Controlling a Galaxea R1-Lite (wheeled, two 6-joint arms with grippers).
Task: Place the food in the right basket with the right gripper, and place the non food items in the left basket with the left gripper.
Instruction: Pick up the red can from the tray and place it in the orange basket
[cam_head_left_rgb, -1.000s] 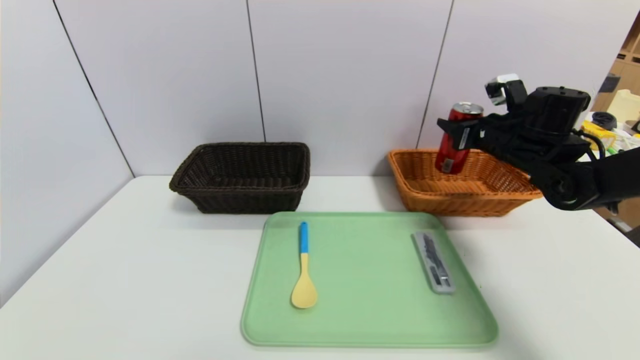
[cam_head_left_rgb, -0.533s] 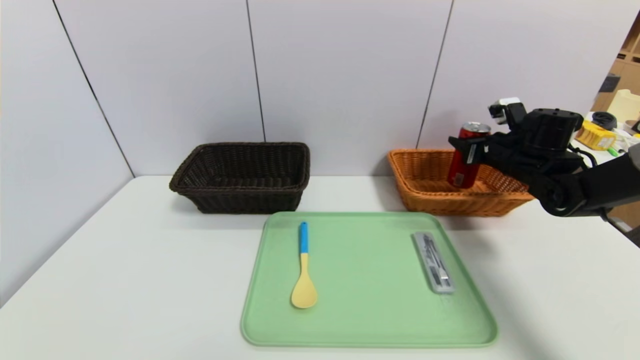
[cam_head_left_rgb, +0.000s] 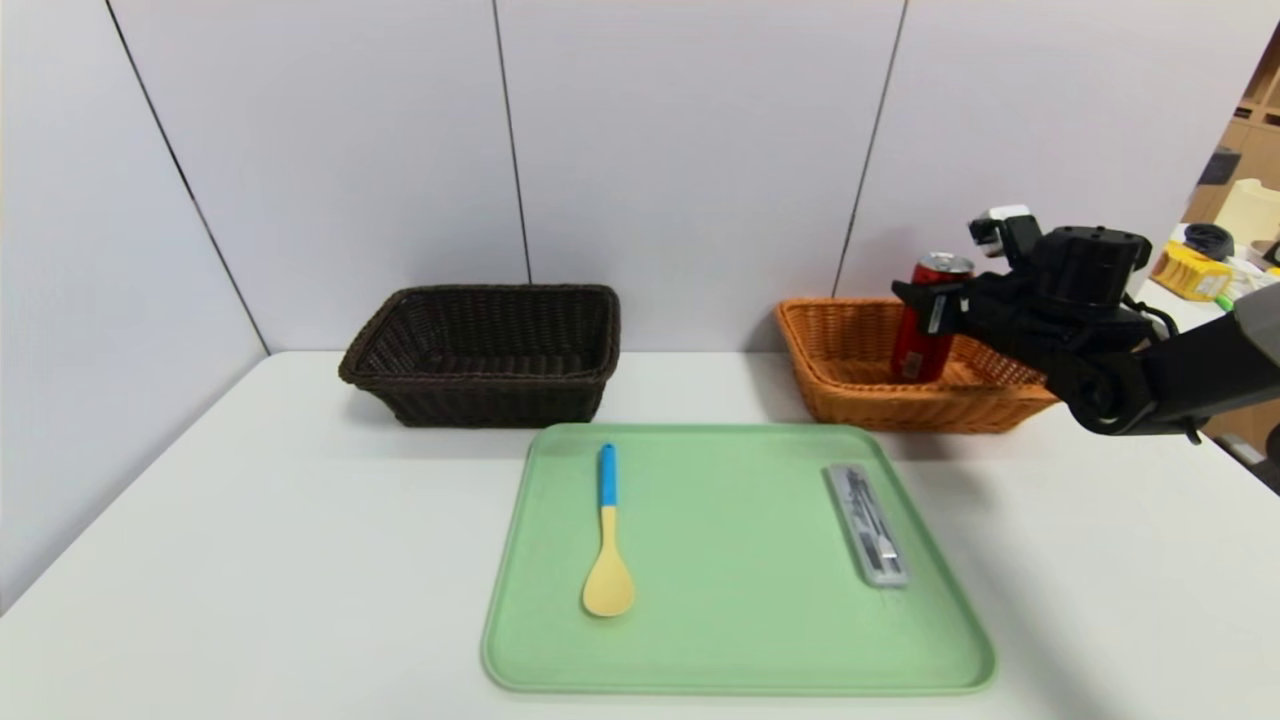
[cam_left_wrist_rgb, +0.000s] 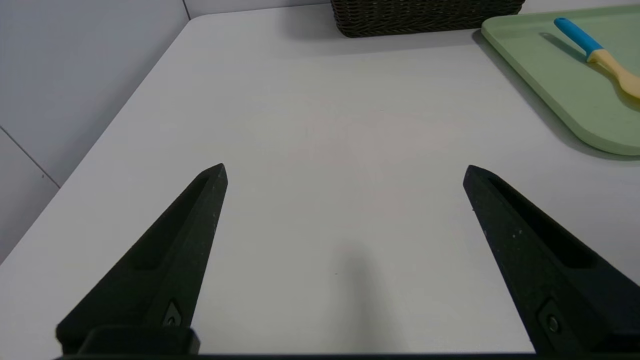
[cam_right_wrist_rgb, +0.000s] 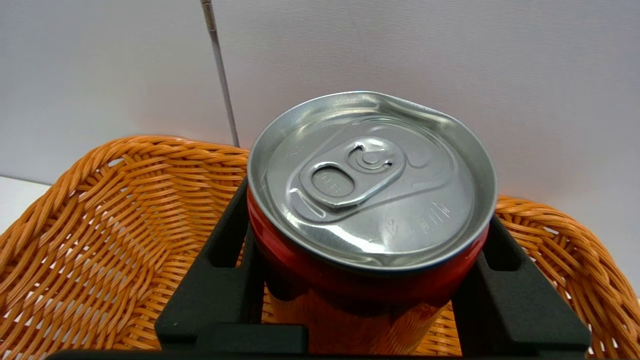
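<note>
one red can sits inside the orange rim, gripped by the right tool; left tool spread wide.

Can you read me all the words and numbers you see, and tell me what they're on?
Nothing reads for certain.
Can lid: small stamped marks, too faint to read.
Can's pull tab: tiny raised marks, too small to read.
Can's white label: too small to read.

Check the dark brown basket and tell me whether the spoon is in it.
No, the spoon lies on the green tray.
</note>
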